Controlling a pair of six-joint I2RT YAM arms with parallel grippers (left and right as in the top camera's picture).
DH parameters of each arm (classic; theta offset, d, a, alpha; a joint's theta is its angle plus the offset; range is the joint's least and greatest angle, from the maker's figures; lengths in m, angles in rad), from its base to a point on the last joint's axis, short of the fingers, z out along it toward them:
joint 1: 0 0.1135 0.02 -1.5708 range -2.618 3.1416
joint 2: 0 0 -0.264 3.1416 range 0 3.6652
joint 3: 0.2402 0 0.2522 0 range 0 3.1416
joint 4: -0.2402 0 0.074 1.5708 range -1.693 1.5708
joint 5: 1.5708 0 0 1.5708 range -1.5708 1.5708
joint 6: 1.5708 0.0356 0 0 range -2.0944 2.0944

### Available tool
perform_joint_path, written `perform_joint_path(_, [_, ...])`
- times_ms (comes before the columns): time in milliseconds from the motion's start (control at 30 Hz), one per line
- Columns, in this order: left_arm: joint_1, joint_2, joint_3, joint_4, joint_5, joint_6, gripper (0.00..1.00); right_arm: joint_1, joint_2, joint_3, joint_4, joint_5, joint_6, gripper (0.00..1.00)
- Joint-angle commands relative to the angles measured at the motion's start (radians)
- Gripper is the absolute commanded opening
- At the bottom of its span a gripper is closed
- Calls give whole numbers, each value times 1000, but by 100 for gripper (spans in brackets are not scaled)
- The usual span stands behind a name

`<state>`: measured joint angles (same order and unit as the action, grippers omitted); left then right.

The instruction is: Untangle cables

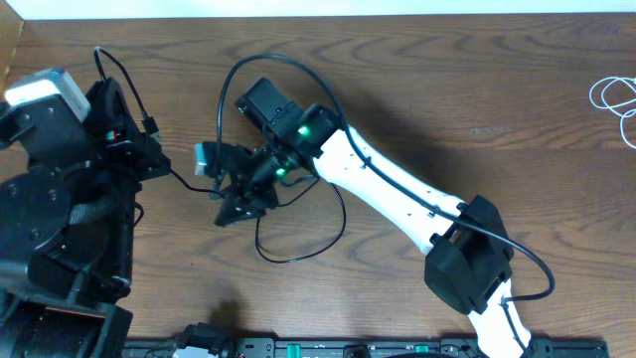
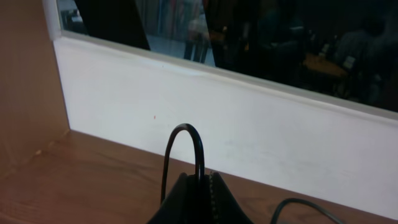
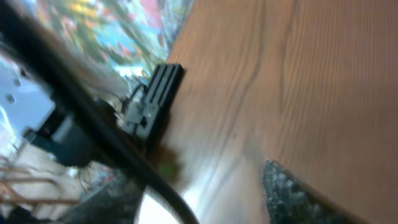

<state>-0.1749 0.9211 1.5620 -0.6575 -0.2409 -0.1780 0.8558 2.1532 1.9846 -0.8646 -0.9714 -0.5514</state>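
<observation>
A thin black cable lies in loops on the wooden table; one strand runs left to my left gripper. In the left wrist view that gripper is shut on the black cable, which arches above the jaws. My right gripper sits over the tangle at the table's middle, fingers spread. In the right wrist view it is open, and a blurred black cable crosses between its fingers. A small grey camera housing sits by the right fingers. A white cable is coiled at the far right edge.
The bulky black wrist of the left arm fills the left side. The white right arm stretches diagonally from the lower right. A white wall borders the table's far edge.
</observation>
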Motion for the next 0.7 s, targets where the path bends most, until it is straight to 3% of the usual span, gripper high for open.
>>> perform_joint_path(0, [0,6,19,-18,5,-46,7,6,11,-2,32,89,153,12])
perform_joint_path(33, [0,6,19,-30,5,-46,8,-3,10,0,34,130,193,1])
perform_joint_path(300, [0,45,16,-174,16,-142,9,-194,-124,59,-26,483,481,1])
perform_joint_path(467, [0,116,14,-242,163,-142,26,-370,-258,134,-9,643,660,1])
perform_joint_path(667, [0,229,14,-293,306,-140,39,-634,-386,170,-7,689,855,1])
